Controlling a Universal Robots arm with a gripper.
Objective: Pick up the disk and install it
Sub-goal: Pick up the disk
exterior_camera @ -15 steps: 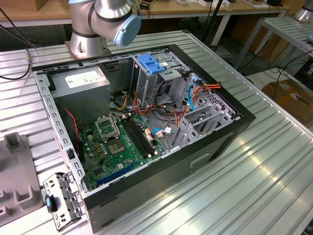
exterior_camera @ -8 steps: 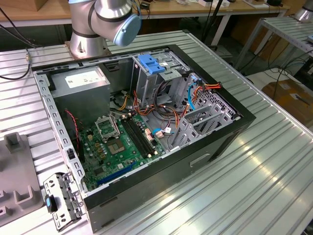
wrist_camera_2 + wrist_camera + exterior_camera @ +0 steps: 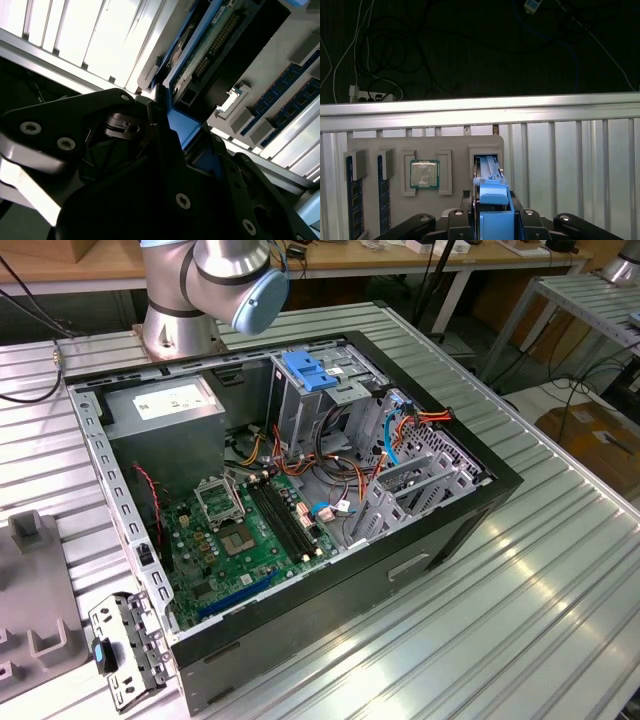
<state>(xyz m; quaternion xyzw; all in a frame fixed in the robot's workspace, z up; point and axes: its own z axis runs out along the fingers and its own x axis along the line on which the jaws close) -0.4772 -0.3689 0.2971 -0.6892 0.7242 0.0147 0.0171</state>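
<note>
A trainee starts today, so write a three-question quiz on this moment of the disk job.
1. True or false: the gripper is shut on the blue carrier of the disk.
2. In the first wrist view, what sits in the grey tray beside the disk's slot? A) processor chip B) fan C) screwdriver
3. Fill in: in the exterior view the computer case lies with its upper side ___.
Key: 1 true; 2 A; 3 open.

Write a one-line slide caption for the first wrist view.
Gripper closed on the blue-railed disk in the grey tray, beside a processor.
</note>
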